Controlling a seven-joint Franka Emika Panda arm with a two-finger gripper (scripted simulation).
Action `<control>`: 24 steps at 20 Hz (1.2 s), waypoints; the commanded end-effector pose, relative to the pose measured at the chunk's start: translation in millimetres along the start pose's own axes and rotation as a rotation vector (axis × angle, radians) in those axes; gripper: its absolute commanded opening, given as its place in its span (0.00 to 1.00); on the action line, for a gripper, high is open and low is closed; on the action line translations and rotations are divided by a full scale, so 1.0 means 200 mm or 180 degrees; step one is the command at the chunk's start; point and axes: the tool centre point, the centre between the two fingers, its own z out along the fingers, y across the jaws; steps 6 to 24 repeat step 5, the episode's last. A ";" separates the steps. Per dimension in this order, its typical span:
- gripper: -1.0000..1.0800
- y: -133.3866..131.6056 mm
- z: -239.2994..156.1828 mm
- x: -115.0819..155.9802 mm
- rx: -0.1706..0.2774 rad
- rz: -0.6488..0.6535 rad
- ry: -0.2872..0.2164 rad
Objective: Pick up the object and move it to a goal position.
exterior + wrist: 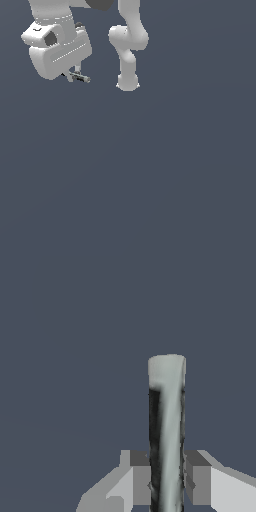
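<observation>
In the wrist view the object (166, 426), a thin silver-grey rod with a dark streak along one side, stands up between the two grey fingertip pads (141, 478). My gripper (167, 481) is shut on it near its lower end. In the exterior view the white gripper (75, 74) hangs at the upper left, and the small rod (80, 77) pokes out sideways beneath the hand, off the floor. No knob on the rod can be made out.
The arm's white links and base column (128, 55) stand at the top centre of the exterior view. Plain dark blue-grey floor (150, 175) fills everything below. No goal marker shows.
</observation>
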 end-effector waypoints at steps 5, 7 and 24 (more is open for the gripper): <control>0.00 -0.01 -0.06 -0.04 0.0004 -0.0002 -0.0003; 0.00 -0.01 -0.06 -0.04 0.0004 -0.0002 -0.0003; 0.00 -0.01 -0.06 -0.04 0.0004 -0.0002 -0.0003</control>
